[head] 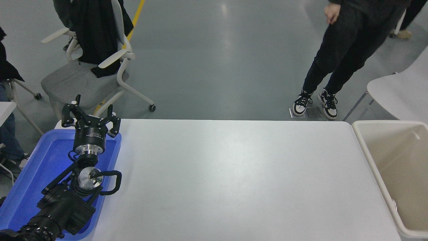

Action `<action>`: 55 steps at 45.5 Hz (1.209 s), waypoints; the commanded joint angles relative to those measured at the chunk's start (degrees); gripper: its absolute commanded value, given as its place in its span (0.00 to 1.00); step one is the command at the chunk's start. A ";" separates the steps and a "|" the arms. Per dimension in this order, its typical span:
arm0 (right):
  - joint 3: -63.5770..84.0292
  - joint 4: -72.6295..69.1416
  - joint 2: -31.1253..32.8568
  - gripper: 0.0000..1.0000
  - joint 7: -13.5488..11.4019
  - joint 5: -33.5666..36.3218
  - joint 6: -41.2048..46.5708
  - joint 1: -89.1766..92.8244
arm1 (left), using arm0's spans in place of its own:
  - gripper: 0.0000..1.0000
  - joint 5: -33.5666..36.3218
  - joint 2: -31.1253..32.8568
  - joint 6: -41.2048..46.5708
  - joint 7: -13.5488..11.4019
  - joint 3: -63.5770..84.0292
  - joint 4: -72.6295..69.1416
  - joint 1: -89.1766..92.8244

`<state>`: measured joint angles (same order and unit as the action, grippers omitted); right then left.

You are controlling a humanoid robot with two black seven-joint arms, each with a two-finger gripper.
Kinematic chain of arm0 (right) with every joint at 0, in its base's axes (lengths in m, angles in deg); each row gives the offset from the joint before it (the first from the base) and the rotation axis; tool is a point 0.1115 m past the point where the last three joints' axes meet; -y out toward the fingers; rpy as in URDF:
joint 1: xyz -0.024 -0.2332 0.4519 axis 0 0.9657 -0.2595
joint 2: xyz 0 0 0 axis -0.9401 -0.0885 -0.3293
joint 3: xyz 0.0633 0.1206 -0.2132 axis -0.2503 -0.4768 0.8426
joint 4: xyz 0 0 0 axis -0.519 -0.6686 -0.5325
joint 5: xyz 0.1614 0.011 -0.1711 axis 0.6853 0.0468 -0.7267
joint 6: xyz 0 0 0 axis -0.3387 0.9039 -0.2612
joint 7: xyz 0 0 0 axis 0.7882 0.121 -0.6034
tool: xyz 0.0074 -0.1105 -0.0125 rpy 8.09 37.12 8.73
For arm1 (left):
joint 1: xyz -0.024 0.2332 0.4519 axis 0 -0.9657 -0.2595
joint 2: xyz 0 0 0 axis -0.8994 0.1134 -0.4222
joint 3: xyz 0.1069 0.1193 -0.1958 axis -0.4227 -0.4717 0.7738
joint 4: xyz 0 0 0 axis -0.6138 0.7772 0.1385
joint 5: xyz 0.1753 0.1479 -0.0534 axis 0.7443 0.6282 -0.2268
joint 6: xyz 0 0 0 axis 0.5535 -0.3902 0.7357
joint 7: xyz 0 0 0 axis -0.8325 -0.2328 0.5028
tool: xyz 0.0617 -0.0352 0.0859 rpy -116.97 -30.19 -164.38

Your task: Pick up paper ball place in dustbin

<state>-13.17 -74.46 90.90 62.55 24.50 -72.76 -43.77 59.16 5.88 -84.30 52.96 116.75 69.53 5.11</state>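
Observation:
The beige dustbin (371,160) stands at the table's right end, its inside showing smooth bare walls. The paper ball is out of view. My right gripper is out of view too. My left gripper (91,115) is parked at the lower left over the blue tray (30,174), open and empty.
The white table (234,174) spans the middle. A person in dark trousers and black-and-white shoes (329,63) stands at the far right side. A grey office chair with a black jacket (90,57) is at the far left. A white chair (401,93) is behind the dustbin.

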 commanded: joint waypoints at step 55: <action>-47.44 7.26 -12.00 1.00 1.47 11.23 -8.50 18.79 | 0.99 0.01 0.01 0.00 0.01 0.00 -0.01 0.08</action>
<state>-47.50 -58.24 75.97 64.09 32.32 -81.23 -22.18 59.18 5.86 -84.30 52.97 116.74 69.49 5.20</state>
